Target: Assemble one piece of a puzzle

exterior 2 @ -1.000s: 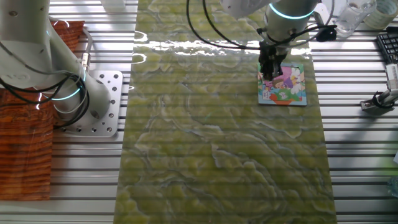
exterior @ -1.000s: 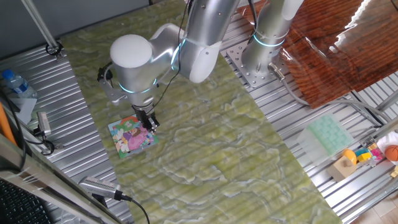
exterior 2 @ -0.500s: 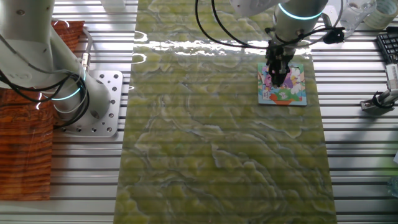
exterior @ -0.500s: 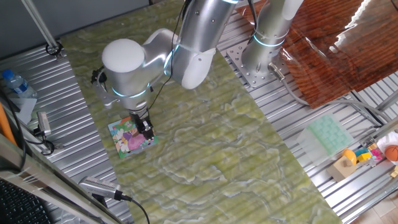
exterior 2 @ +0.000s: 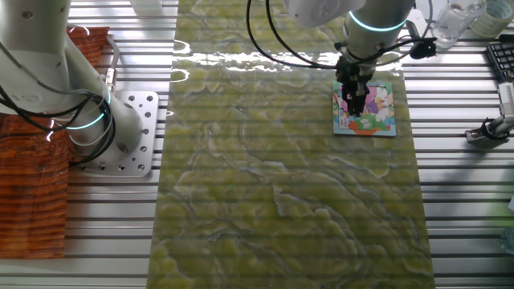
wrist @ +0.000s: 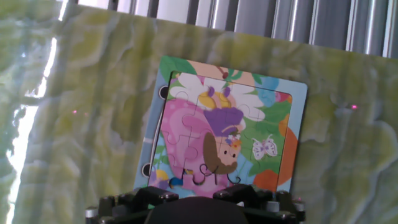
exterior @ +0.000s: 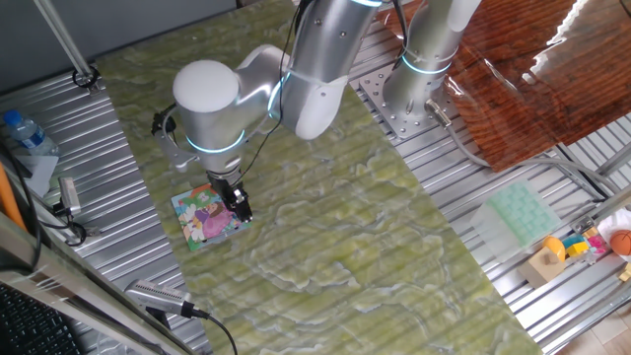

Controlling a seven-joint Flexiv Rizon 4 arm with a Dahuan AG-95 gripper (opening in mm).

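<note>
Shifted since half a second ago: gripper [exterior: 238, 205], sideways over puzzle [wrist: 225, 134], back toward its near edge. Jaw state: open. Piece: not separately distinguishable; picture looks nearly filled. Judgement: seating or nudging stage, close to finished.

Flexiv Rizon arm [exterior: 296, 69]: silver-grey rounded links, white domed joint cap [exterior: 207, 84], glowing cyan joint rings, black cables along links, small black two-finger gripper [exterior: 240, 208].
</note>
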